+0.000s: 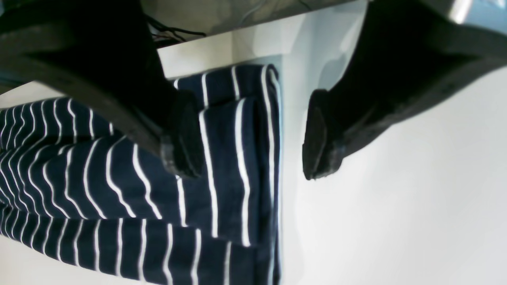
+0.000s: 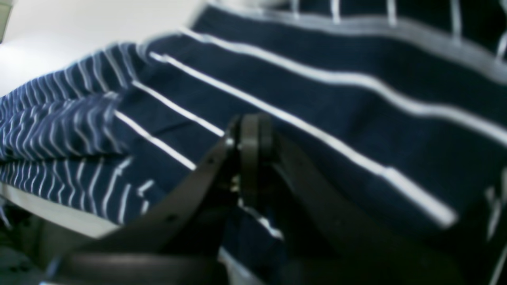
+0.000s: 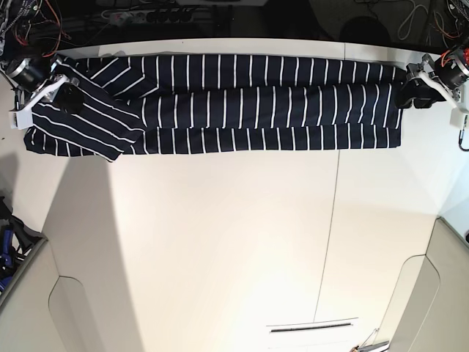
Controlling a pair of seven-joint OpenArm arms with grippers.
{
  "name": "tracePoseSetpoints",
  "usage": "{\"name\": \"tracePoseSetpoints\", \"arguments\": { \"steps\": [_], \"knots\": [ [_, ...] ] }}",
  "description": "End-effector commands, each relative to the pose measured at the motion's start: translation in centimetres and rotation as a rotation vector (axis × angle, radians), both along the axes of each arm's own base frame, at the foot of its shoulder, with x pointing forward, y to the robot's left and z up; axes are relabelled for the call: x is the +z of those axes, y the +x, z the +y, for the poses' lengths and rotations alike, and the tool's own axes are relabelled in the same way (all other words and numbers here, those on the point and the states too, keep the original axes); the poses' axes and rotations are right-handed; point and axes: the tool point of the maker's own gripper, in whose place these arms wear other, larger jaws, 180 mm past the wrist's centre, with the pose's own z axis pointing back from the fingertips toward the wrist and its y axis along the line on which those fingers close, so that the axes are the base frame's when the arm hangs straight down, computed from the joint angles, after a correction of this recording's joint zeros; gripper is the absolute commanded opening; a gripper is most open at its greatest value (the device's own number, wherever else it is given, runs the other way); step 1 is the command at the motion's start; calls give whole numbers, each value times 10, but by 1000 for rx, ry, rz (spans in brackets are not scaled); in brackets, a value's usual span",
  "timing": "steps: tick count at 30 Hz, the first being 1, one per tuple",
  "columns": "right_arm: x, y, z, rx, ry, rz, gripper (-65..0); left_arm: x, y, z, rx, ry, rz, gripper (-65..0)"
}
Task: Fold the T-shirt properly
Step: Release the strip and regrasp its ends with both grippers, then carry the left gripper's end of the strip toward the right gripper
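The T-shirt [image 3: 242, 103], dark navy with thin white stripes, lies folded into a long band along the far side of the white table [image 3: 220, 242]. My left gripper [image 3: 405, 95] is at the band's right end. In the left wrist view it [image 1: 251, 136] is open, one finger over the shirt [image 1: 229, 170], the other over bare table, straddling the shirt's edge. My right gripper [image 3: 67, 97] is at the band's left end on an angled flap. In the right wrist view it [image 2: 251, 132] has its fingertips pressed together against the cloth [image 2: 356, 118], which fills that view.
Cables and a power strip [image 3: 146, 15] run behind the table's far edge. A seam in the tabletop [image 3: 328, 220] runs front to back. Blue-handled tools [image 3: 9, 242] sit off the table's left edge. White panels [image 3: 418, 293] flank the lower corners.
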Motion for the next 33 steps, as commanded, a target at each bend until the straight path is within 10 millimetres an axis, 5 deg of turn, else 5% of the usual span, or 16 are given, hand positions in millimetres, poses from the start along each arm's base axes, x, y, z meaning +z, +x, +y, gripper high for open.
{"name": "tracePoseSetpoints", "arguments": {
  "steps": [1, 7, 17, 33],
  "knots": [
    [7, 8, -7, -11, 1, -35, -650, 11, 8, 4, -9, 6, -47, -226],
    [-11, 5, -8, -55, 76, 8, -650, 10, 8, 4, -10, -3, -64, -226],
    [-9, 1, 2, -41, 141, 26, -650, 0, 5, -7, 26, -54, -76, -227],
    [0, 2, 12, -29, 225, 13, -650, -23, 5, -59, -55, -143, -40, -231]
  ]
}}
